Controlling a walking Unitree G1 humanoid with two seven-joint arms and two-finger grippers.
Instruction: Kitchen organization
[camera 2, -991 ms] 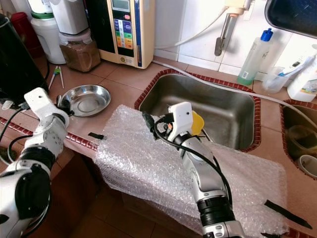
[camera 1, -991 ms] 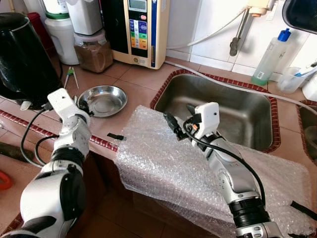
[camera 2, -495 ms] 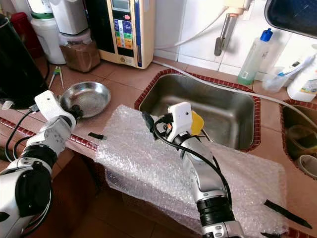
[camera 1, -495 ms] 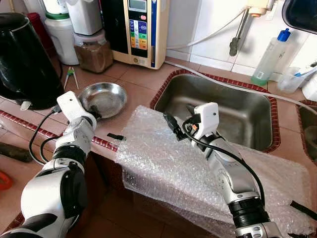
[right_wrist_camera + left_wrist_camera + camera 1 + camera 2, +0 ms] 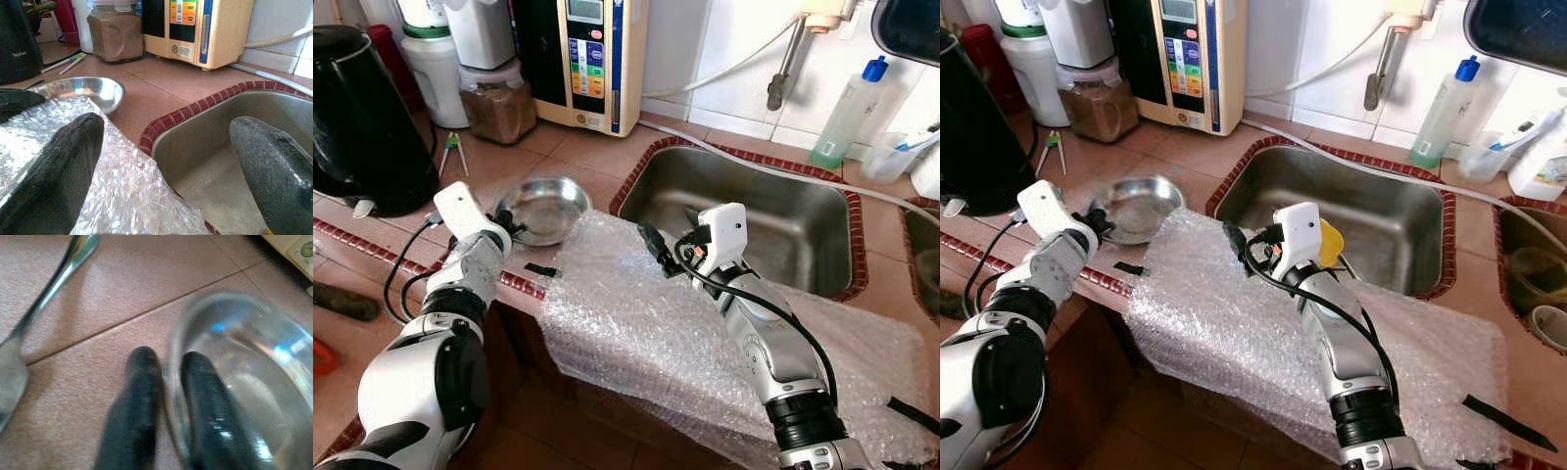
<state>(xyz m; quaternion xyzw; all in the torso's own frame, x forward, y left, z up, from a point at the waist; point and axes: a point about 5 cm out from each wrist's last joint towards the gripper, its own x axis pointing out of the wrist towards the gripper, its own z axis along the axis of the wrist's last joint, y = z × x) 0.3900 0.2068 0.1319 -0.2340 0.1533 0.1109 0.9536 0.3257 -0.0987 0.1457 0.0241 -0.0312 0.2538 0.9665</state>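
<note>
A tiled kitchen counter holds a steel sink and a large sheet of bubble wrap draped over the counter's front edge. The sheet's near right corner is cut off. A black kettle, partly out of frame, reads "Tefal". The right gripper hovers above the wrap at the sink's rim, its fingers spread wide. The left gripper pinches the rim of a small steel bowl touching the wrap's edge.
</note>
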